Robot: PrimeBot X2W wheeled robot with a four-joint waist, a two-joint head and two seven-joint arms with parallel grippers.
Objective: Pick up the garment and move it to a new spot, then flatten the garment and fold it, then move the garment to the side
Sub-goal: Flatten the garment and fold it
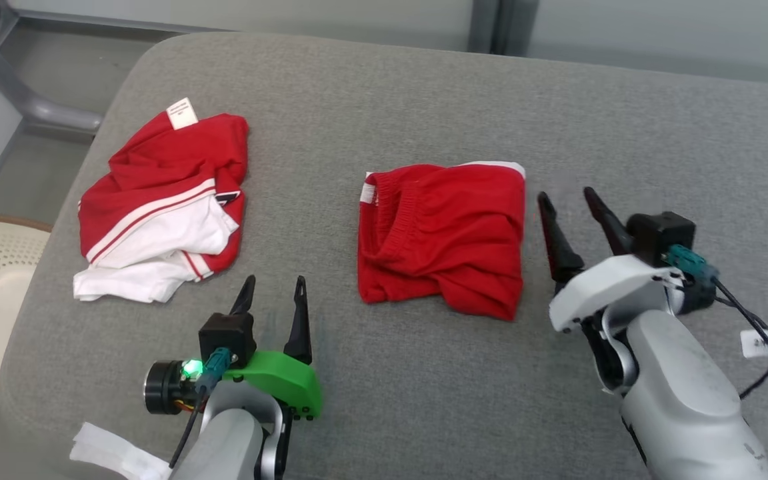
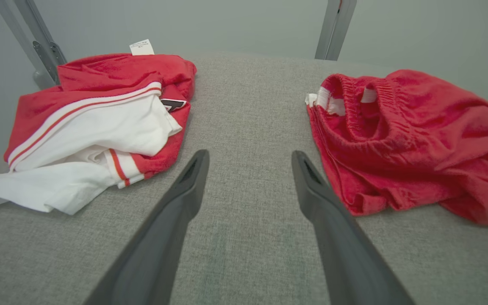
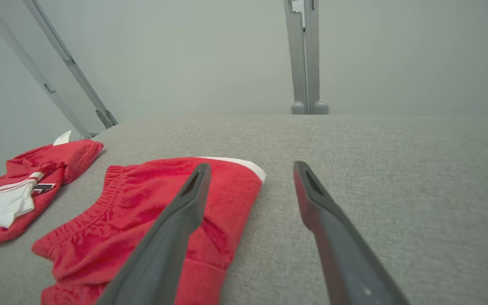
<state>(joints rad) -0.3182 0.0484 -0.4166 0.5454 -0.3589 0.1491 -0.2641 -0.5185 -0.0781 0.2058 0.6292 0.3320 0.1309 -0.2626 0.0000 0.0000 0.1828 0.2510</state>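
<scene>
Red T-shirt [image 1: 157, 193] crumpled, awaiting pickup | our left end effector [image 1: 275, 280] wide, nearest | right end effector [image 1: 565, 193] wide, empty

grey surface [image 1: 424, 100]: woven cloth cover, matt, coarse weave. garment [image 1: 157, 200] left of the left tool [image 1: 275, 285]: soft matt knit cloth, with a stiff papery label [image 1: 182, 113]. red bunched garment [image 1: 444, 240] just left of the right tool [image 1: 565, 197]: fuzzier matt cloth, gathered waistband. tool fingers [image 2: 176, 203]: dark, smooth, matt plastic. green mount [image 1: 284, 380]: glossy plastic. white mount [image 1: 597, 283]: smooth plastic.
</scene>
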